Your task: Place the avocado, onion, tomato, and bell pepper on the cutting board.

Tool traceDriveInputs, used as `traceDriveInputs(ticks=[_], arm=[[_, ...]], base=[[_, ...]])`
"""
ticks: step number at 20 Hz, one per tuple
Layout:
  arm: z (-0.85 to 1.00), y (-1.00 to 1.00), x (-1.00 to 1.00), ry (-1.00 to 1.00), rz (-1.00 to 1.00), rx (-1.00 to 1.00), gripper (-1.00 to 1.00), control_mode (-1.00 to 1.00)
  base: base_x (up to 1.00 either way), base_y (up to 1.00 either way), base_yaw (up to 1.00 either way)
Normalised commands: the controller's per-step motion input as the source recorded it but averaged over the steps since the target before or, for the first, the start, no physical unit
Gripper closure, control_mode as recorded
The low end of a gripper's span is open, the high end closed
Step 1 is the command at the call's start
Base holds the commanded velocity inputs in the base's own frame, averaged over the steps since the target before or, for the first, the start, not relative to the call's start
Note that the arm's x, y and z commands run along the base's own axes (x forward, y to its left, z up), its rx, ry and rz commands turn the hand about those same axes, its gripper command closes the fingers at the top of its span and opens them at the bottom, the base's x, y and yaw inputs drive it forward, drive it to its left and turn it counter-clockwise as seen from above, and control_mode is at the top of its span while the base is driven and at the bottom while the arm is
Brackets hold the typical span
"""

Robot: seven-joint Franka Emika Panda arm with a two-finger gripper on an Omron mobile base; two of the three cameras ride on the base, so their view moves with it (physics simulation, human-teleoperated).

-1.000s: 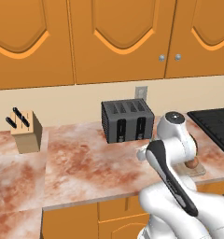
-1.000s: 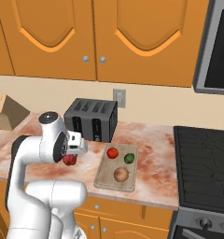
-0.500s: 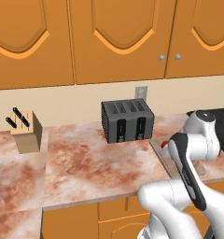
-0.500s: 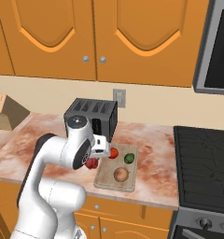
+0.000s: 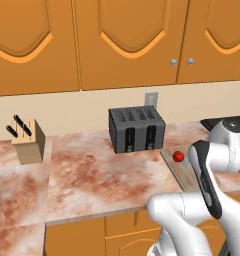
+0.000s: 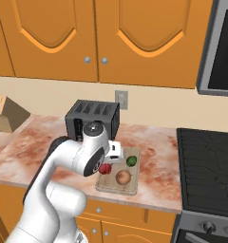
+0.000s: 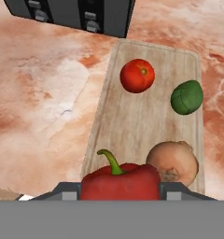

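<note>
Counting the produce gives four pieces, one of each kind. One tomato (image 7: 137, 75) lies on the cutting board (image 7: 132, 126) toward 12 o'clock in the hand view, one avocado (image 7: 186, 97) sits at about 2 o'clock, well apart from the tomato, and one onion (image 7: 173, 163) rests at 4 o'clock near the board's closer end. One red bell pepper (image 7: 120, 181) with a curled green stem is clamped between the fingers of the hand (image 7: 119, 191), held above the board's near edge at 6 o'clock; its right side overlaps the onion in this view, so whether they touch cannot be told.

One board lies on the marbled reddish worktop (image 7: 44, 107). One dark toaster (image 6: 92, 118) stands just beyond the board's far end, at 11 o'clock. One knife block (image 5: 27, 139) stands well apart at the worktop's far left. A black stovetop (image 6: 206, 161) lies at 3 o'clock of the board in the right base view. The robot's white arm hides part of the board's left side there.
</note>
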Motion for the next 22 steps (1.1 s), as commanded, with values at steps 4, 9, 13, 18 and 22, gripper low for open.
traceDriveInputs(ticks=[4,9,13,18,22], arm=[[-0.06,-0.20,0.41,0.09,0.00,0.00,1.00,-1.00],[-0.12,0.00,0.44,0.07,0.00,0.00,1.00,-1.00],[-0.22,-0.03,0.27,0.03,0.00,0.00,1.00,-1.00],[-0.34,-0.01,0.13,0.02,0.00,0.00,1.00,-1.00],[-0.36,0.00,0.15,0.01,0.00,0.00,1.00,-1.00]], base=[[0.00,0.00,0.00],[0.00,0.00,0.00],[0.00,0.00,0.00],[0.00,0.00,0.00],[0.00,0.00,0.00]])
